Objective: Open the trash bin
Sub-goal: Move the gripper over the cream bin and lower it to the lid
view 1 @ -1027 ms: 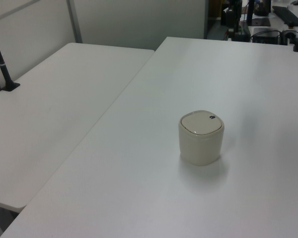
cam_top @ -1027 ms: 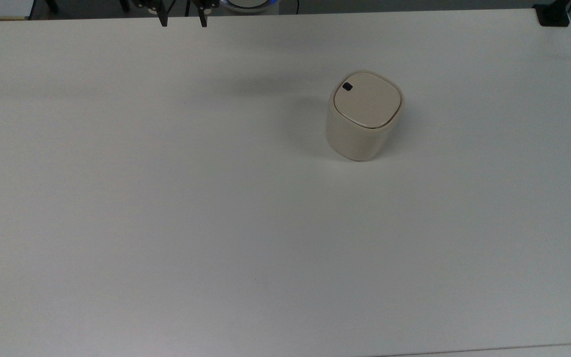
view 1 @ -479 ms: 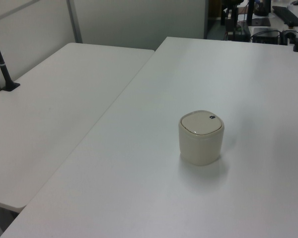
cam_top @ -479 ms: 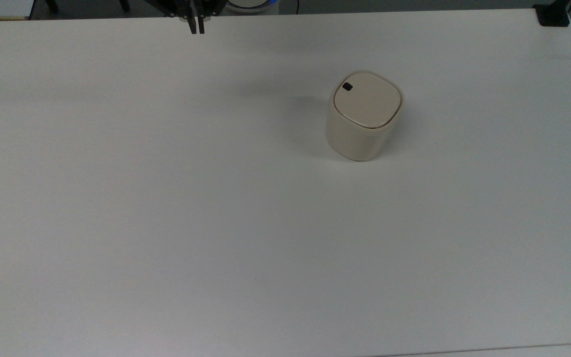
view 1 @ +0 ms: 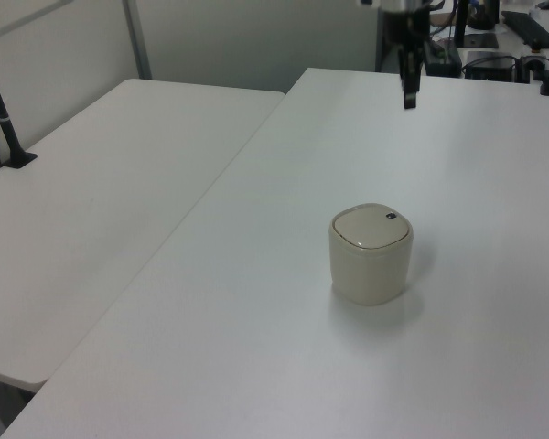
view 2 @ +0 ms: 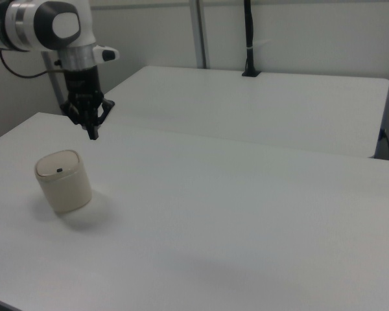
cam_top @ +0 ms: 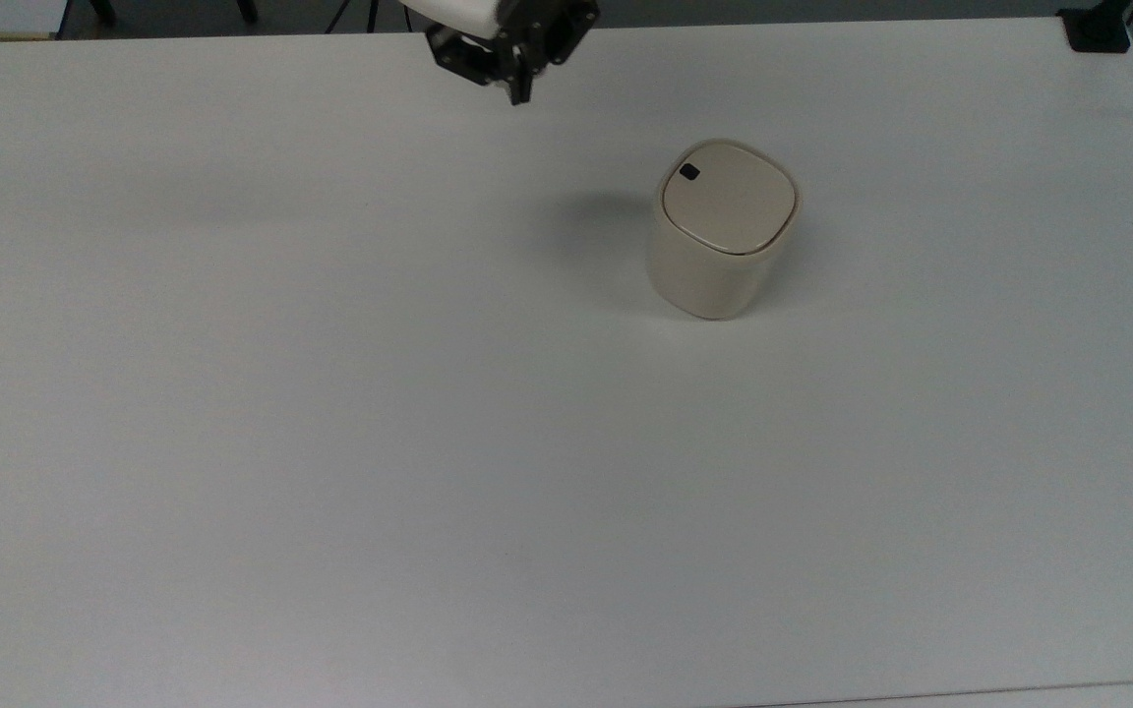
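Observation:
The cream trash bin (cam_top: 721, 231) stands upright on the white table (cam_top: 330, 393), its flat lid down and a small black button (cam_top: 689, 172) near one lid corner. The same trash bin (view 1: 371, 252) sits mid-table in the left view, and the trash bin (view 2: 63, 181) stands at the right view's left. My gripper (cam_top: 517, 96) hangs in the air above the table, apart from the bin, to the top view's upper left of it. Its fingers are pressed together and hold nothing. The gripper (view 1: 409, 99) points down in the left view, and the gripper (view 2: 93, 134) hovers to the upper right of the bin in the right view.
A second white table (view 1: 91, 210) adjoins at the left view's left, with a black pole clamped to it (view 1: 2, 119). A black clamp (cam_top: 1096, 29) sits at the top view's upper right table corner. Desks with equipment (view 1: 512, 37) stand beyond the far edge.
The gripper shut its fingers, then travelled from the table's far edge toward the bin, to the top view's right and lower. The bin has not moved.

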Robot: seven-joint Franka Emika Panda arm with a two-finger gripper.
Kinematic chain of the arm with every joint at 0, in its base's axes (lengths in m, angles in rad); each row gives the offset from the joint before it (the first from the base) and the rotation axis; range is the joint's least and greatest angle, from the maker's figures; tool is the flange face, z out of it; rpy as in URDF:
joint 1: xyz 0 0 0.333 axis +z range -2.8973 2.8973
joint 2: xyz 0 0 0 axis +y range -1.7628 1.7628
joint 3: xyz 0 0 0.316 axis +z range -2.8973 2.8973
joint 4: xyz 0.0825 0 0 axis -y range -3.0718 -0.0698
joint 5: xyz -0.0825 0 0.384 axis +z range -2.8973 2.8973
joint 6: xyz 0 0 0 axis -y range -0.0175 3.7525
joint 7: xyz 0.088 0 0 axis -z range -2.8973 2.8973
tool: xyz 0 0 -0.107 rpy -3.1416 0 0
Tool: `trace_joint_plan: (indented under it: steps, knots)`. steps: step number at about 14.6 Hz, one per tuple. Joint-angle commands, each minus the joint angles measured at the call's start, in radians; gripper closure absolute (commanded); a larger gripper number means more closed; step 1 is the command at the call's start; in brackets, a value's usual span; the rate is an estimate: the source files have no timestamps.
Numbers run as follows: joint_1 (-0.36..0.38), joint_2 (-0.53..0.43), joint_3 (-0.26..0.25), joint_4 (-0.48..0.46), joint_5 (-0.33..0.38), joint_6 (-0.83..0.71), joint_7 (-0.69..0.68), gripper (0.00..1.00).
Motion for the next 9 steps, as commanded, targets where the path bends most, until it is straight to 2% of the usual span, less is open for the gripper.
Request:
trace_joint_plan:
  steps: [1,6,9]
  knots:
    - [0.096,0.054,-0.011,0.002,-0.015,0.032,-0.092,0.93]
    - [0.231,0.112,-0.011,-0.001,-0.015,0.030,-0.130,0.93]
    - [0.257,0.161,-0.011,0.001,-0.022,0.033,-0.130,0.93]
